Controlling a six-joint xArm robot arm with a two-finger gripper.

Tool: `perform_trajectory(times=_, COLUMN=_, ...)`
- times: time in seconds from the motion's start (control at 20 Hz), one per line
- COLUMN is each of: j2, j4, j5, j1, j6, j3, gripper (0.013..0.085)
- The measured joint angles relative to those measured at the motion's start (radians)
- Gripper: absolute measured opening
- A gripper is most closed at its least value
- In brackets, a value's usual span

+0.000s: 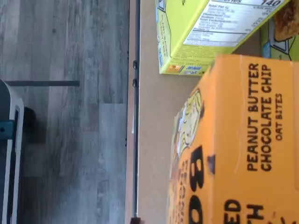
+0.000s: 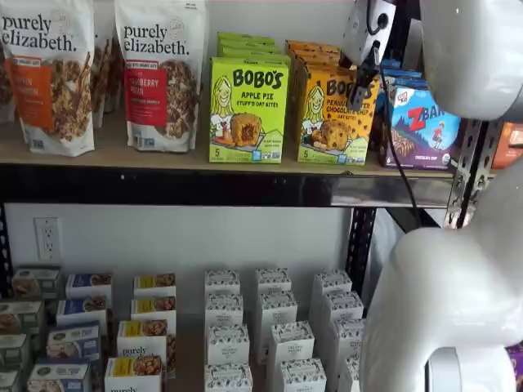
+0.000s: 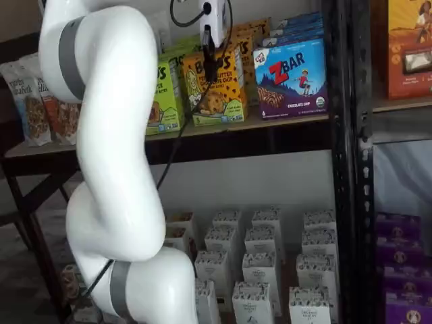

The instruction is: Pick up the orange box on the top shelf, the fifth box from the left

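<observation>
While the gripper (image 2: pixel 360 88) hangs at the upper right of a shelf view, right in front of the orange box (image 2: pixel 330 116), I can't tell how its black fingers (image 3: pixel 210 65) are set: they show as a dark stub against the carton's face, with no clear gap and nothing plainly pinched. The orange box stands upright on the top shelf (image 2: pixel 122 155), centre-right in that view, with more cartons of the same kind lined up behind it. I'd judge it a light, stiff cardboard carton, smooth-faced and a bit slippery, one that would dent if squeezed hard. The broad front and back faces look like the place to hold it, high up on the box. The lime-green Apple Pie box (image 2: pixel 248 109) sits just beside it on one side with only a slim gap, and the ZBar box (image 2: pixel 423 126) stands close on the other, so I expect room at the sides to be tight. In the wrist view the orange box (image 1: pixel 243 144) fills the lower right, very near the camera, with a yellow-green carton (image 1: pixel 205 35) above it. The black cable (image 2: pixel 396 155) drapes down past the shelf rail and could snag.
</observation>
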Motion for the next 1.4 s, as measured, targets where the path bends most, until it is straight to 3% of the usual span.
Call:
perform_trajectory(times=0.05, j2=-0.001, j4=0.001, j5=-0.001, j1=0.000, j6=0.000, j3=0.001, gripper=0.0690)
perform_trajectory(times=0.15, j2=-0.002, j4=0.002, j5=-0.002, j1=-0.001, j6=-0.001, j3=0.002, gripper=0.0610)
perform_trajectory(times=1.4, j2=-0.007, j4=0.007, j5=0.004, j1=-0.003, j6=-0.002, j3=0.008, gripper=0.0610)
